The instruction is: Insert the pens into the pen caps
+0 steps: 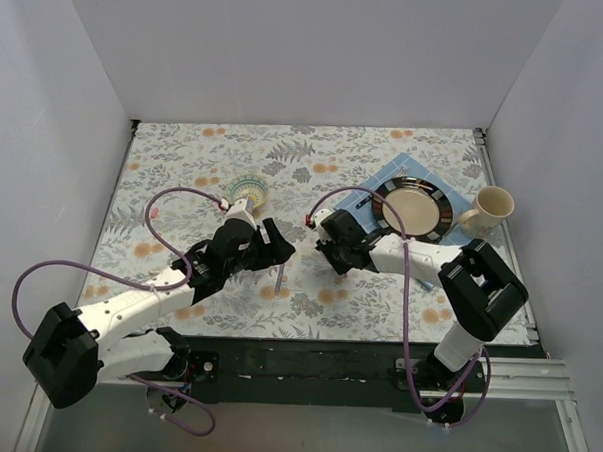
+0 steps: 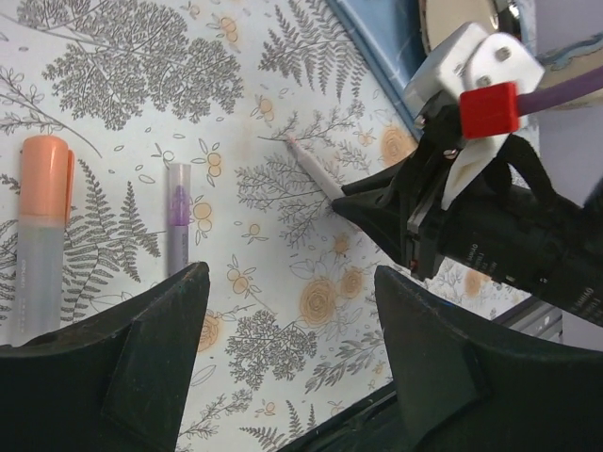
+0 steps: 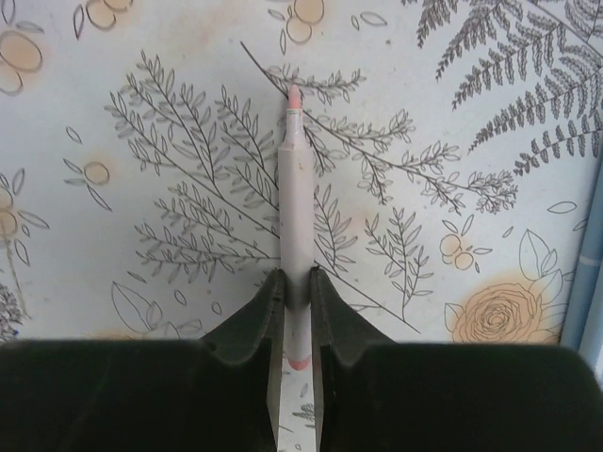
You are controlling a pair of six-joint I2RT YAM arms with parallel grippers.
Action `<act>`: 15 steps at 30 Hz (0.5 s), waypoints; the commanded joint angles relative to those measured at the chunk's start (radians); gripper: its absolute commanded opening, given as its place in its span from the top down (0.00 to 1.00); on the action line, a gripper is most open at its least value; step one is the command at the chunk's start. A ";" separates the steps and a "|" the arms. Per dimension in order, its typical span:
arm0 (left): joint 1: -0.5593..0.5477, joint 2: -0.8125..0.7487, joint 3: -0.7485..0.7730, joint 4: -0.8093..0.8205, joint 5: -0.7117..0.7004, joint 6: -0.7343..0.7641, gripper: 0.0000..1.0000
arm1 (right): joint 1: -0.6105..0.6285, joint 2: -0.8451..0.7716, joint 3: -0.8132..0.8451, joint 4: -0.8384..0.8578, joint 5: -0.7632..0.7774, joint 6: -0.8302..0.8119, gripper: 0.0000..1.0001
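A: Looking down: left hand (image 1: 278,247) and right hand (image 1: 325,255) face each other over the bench (image 1: 378,299).
B: Left wrist?
A: Left hand wide, empty. A short purplish translucent tube (image 2: 178,221), probably a cap, lies ahead-left, lengthwise away, nearer this hand.
B: Right wrist?
A: Right hand pinches a slim pale-grey pink-tipped pen (image 3: 294,188), pointing straight out.

Bright, even, soft light, faint shadows, no glare; wrist views' near foreground slightly blurred.

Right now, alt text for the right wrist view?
The right gripper is shut on a pale pen near its back end, with the uncapped pink tip pointing away from the camera. A floral tablecloth fills the background.
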 commanded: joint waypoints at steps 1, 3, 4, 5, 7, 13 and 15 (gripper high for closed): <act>0.009 0.046 0.023 0.036 0.000 -0.053 0.30 | 0.043 0.133 -0.010 -0.157 0.074 0.155 0.99; 0.017 0.069 0.024 0.048 0.012 -0.088 0.31 | 0.043 0.106 -0.019 -0.133 0.071 0.174 0.99; 0.017 0.083 0.024 0.057 0.029 -0.098 0.30 | 0.043 0.091 -0.021 -0.126 0.062 0.175 0.99; 0.020 0.089 0.018 0.091 0.041 -0.110 0.30 | 0.043 0.078 -0.024 -0.107 0.036 0.180 0.99; 0.020 0.103 0.015 0.137 0.068 -0.115 0.30 | 0.043 0.037 -0.028 -0.082 0.016 0.207 0.99; 0.020 0.221 0.066 0.191 0.095 -0.147 0.31 | 0.043 -0.040 -0.076 0.001 -0.010 0.263 0.99; 0.020 0.259 0.083 0.203 0.096 -0.150 0.31 | 0.043 -0.067 -0.097 0.012 -0.003 0.279 0.99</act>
